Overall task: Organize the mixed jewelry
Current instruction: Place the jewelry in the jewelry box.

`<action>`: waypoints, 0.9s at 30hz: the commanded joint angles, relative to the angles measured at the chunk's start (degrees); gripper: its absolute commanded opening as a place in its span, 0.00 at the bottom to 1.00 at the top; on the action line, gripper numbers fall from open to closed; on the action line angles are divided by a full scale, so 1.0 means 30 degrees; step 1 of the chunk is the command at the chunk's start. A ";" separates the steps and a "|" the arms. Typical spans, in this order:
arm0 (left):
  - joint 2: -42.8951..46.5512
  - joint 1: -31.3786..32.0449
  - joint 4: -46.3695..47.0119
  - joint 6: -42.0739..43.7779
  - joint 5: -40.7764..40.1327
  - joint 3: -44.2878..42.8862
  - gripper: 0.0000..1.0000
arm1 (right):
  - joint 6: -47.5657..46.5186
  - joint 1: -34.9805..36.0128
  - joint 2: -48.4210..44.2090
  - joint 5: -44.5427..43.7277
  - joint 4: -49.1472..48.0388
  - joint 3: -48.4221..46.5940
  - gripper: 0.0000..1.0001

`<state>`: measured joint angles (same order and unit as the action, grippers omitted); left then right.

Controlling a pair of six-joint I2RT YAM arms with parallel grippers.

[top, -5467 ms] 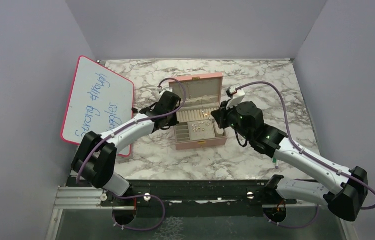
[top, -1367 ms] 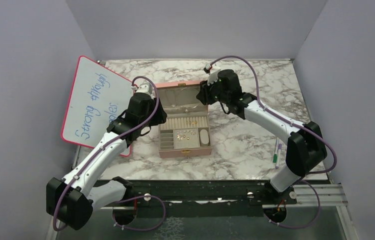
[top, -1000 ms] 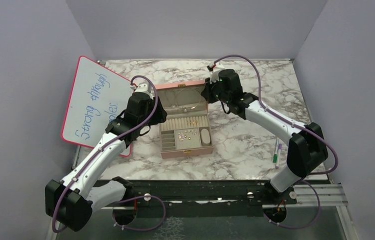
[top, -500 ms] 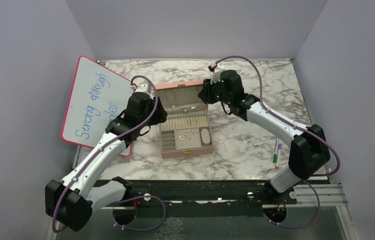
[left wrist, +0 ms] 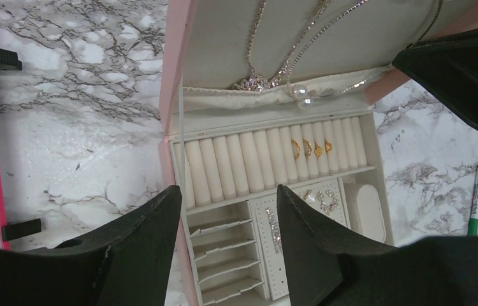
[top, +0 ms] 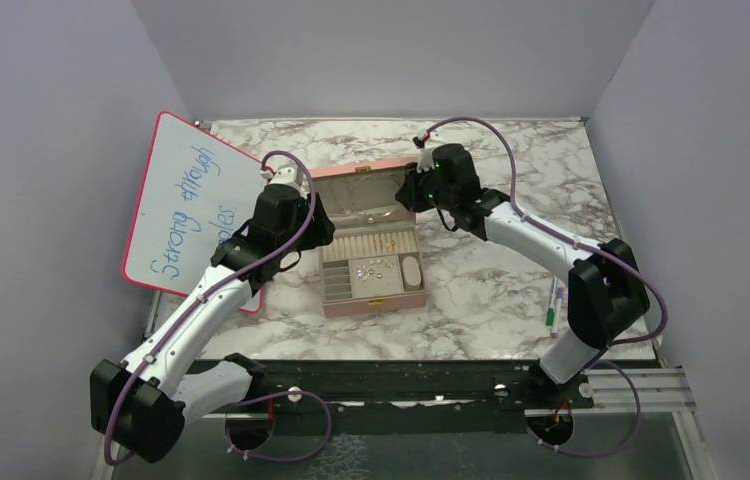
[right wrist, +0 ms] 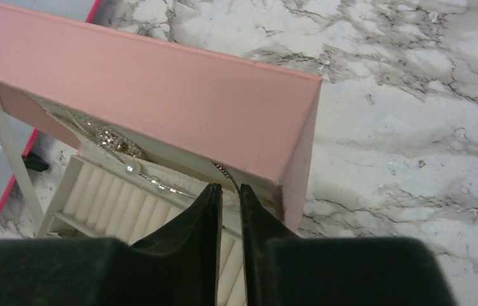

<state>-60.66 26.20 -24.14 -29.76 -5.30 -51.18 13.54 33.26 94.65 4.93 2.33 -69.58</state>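
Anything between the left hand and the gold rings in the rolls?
Nothing visible. The left hand hangs open over the left side of the box; the gold rings lie uncovered in the rolls to its right. The right hand is off at the lid.

I count one pink box [left wrist: 171,95], open, in the middle of my left wrist view. In its ring rolls sit four gold rings [left wrist: 306,148], side by side right of centre. In the lid at the top hang at least two chains [left wrist: 257,38]; their strands cross, so I cannot fix the number. Two pearl beads [left wrist: 299,92] lie at the lid's lower edge. The small silver pieces [left wrist: 325,199] cluster too tightly to count. Two pens [left wrist: 477,197] lie at the right edge. One whiteboard [top: 191,200] leans at upper left.
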 commanded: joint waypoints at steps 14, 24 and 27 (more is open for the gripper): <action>0.0371 -0.0119 -0.0010 -0.0100 0.0507 -0.0725 0.58 | 0.0831 -0.0275 -0.1245 -0.2642 -0.1446 0.0346 0.01; 0.0165 -0.0119 0.0005 -0.0122 0.0507 -0.0713 0.58 | 0.0438 -0.0275 -0.2114 -0.1851 -0.1713 0.0723 0.01; 0.0160 -0.0119 -0.0002 -0.0129 0.0480 -0.0673 0.58 | 0.0350 -0.0271 -0.2316 -0.1788 -0.1798 0.0824 0.01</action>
<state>-60.60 26.20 -24.16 -29.78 -5.13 -51.81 15.38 32.97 90.21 0.69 0.75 -67.75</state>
